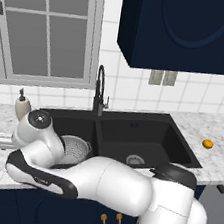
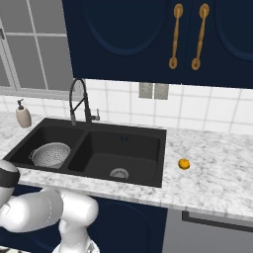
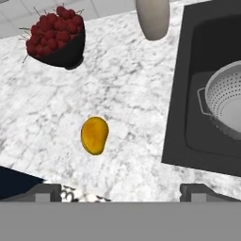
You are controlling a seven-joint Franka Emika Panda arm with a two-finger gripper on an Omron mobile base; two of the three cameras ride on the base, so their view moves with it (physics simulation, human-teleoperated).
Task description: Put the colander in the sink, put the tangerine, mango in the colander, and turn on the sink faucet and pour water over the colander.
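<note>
base views share sink point(image 1: 130, 137), flanking.

Yellow-orange mango point(image 3: 94, 135), silver perforated colander point(image 3: 225, 106), black sink point(image 2: 99, 148), seemingly grey-veined white marble counter point(image 3: 117, 94).
</note>
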